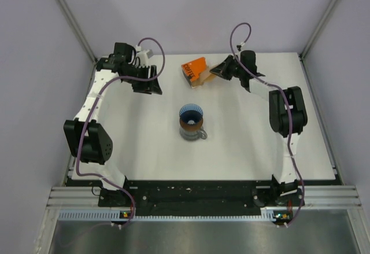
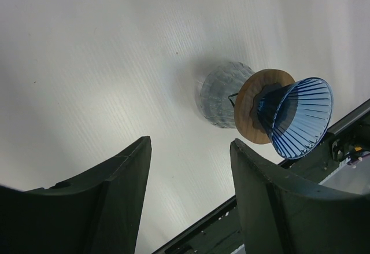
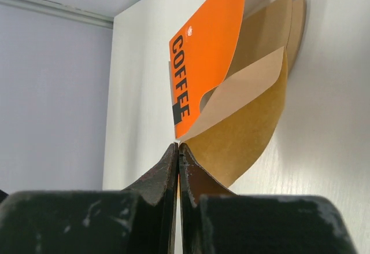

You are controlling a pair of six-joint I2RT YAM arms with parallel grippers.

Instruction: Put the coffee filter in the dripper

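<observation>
Your right gripper (image 3: 178,150) has its fingers pressed together, and the coffee filter (image 3: 243,132) is pinched by its near corner at the very tips. The filter fans open beyond them, one tan leaf peeling away from the other. Its far part lies against the opened orange "COFFEE" box (image 3: 202,63), close to the far edge of the table (image 1: 144,150), a little right of the middle.

Your left gripper (image 2: 191,144) has its fingers spread wide with nothing between them. It hangs above bare tabletop towards the far left corner.

The dripper (image 1: 191,115) is at the centre of the table, well apart from both grippers. It sits upright in a brown wooden ring (image 2: 254,103) on top of a clear glass pitcher (image 2: 222,95).
</observation>
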